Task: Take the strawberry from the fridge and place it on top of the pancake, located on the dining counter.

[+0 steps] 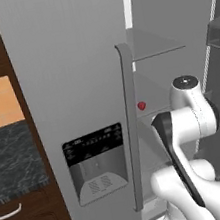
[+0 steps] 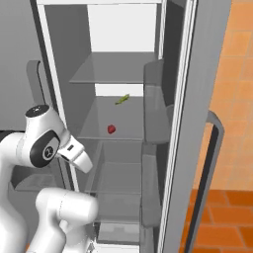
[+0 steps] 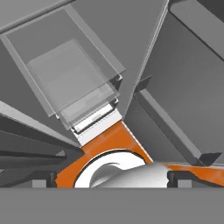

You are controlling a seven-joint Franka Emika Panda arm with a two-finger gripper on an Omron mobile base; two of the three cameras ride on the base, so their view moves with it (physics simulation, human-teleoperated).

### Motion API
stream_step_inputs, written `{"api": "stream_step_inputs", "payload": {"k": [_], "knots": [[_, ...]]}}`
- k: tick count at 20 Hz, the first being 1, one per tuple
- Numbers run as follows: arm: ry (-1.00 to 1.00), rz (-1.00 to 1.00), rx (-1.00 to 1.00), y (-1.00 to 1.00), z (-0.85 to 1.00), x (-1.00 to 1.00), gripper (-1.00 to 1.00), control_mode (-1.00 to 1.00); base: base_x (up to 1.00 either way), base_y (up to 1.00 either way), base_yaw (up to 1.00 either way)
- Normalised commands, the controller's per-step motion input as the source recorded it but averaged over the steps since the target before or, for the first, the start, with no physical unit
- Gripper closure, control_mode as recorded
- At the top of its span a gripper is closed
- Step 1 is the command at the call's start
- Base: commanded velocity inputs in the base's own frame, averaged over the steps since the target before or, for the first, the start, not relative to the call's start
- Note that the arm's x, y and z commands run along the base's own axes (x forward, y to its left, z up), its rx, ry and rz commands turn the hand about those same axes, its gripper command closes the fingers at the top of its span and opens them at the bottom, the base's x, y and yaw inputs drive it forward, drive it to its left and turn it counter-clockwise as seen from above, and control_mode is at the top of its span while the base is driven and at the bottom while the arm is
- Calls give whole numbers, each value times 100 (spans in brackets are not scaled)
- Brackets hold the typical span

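Kitchen cabinetry in dark wood and a dark granite worktop (image 1: 11, 159) occupy the left of my left base view. Next comes the fridge (image 1: 73, 88), its left door shut, with the water dispenser (image 1: 96, 162) and a long vertical handle (image 1: 133, 128). To the right, the right door stands open, exposing the glass shelves (image 2: 116, 74). The strawberry (image 2: 112, 129) rests on the middle shelf, untouched; a small yellow-green item (image 2: 122, 99) lies farther back on that shelf. My arm is folded low in front of the opening, well apart from the berry. In the hand view the gripper (image 3: 112, 179) points down past the lower shelves, its fingertips (image 3: 43, 180) spread wide and empty. I judge only the door-opening done; reaching, grasping, carrying and placing on the pancake remain.
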Motion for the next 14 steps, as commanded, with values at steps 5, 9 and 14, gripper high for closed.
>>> {"api": "stream_step_inputs", "payload": {"k": [5, 9, 14], "knots": [[0, 0, 0, 0, 0, 0, -100, 100, 13, -34, 8], [0, 0, 0, 0, 0, 0, -100, 100, 1, 0, 0], [0, 0, 0, 0, 0, 0, -100, 100, 0, 0, 0]]}}
